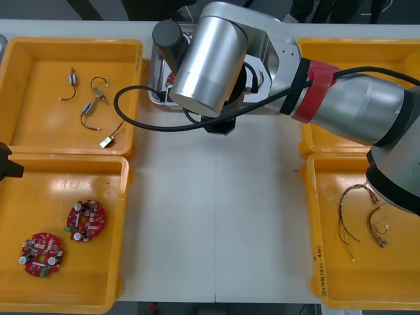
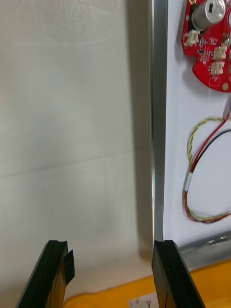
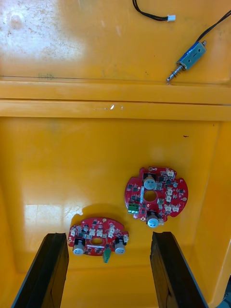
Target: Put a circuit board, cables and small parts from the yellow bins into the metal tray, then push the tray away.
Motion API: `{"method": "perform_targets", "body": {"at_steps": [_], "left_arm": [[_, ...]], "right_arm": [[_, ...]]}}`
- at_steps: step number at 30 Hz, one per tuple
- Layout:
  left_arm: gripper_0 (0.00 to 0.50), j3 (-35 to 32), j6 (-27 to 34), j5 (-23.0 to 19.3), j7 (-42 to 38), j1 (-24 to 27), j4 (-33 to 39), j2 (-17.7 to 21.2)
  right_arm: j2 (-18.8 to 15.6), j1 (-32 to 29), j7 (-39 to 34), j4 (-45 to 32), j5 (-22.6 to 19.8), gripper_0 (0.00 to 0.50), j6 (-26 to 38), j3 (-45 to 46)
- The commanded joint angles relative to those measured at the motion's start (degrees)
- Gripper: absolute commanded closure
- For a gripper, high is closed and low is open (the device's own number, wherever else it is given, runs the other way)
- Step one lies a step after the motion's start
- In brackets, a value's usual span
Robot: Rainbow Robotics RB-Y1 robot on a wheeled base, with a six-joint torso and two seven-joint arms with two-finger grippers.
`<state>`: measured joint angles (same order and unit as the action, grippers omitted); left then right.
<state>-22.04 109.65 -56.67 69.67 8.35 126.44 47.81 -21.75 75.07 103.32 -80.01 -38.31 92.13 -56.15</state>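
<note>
Right arm [image 1: 210, 59] hogs the front view, with its fat silver wrist swung over the tray [image 1: 156, 75] at 12 o'clock on the surface [image 1: 216, 216]. Right end effector [image 2: 110, 246] is wide with nothing between the fingers. It's close over bare surface, right alongside the tray's long rim, and I can't tell if one finger actually touches that rim.

Inside the tray, on the white bottom, there's a board [image 2: 210, 48] and just beside it a looped red and yellow cable [image 2: 192, 185].

Left end effector [image 3: 108, 237] is wide too and holding nothing. It hangs over the 8 o'clock bin [image 1: 98, 282], where two boards [image 1: 86, 220] lie, one flat and one tilted up, near each other but not touching.

The 10 o'clock bin [image 1: 33, 111] has four small metal parts [image 1: 98, 97] with dark leads on them. The 4 o'clock bin [image 1: 394, 275] has a few thin cables [image 1: 361, 220] spread out. The 2 o'clock bin [image 1: 328, 49] is mostly hidden under the arm.
</note>
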Motion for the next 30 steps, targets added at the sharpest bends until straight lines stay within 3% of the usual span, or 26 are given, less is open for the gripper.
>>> {"method": "perform_targets", "body": {"at_steps": [1, 8, 16, 26, 30], "left_arm": [[0.0, 0.4, 0.4, -0.5, 4.2, -1.1, 1.7, -0.5], [0.0, 0.4, 0.4, -0.5, 4.2, -1.1, 1.7, -0.5], [0.0, 0.4, 0.4, -0.5, 4.2, -1.1, 1.7, -0.5], [0.0, 0.4, 0.4, -0.5, 4.2, -1.1, 1.7, -0.5], [0.0, 0.4, 0.4, -0.5, 4.2, -1.1, 1.7, -0.5]], "right_arm": [[0.5, -0.8, -6.4, -6.9, -0.4, 0.0, 6.0, 6.7], [-2.1, -4.6, -16.2, -16.8, -0.4, 0.0, 17.9, 11.4], [-4.0, -9.8, -26.4, -23.9, -0.4, 0.0, 17.9, 19.5], [-6.9, -17.9, -37.9, -30.7, -4.6, 0.0, 17.9, 32.3], [-9.9, -22.5, -41.2, -36.7, -5.1, 0.0, 17.9, 35.8]]}}
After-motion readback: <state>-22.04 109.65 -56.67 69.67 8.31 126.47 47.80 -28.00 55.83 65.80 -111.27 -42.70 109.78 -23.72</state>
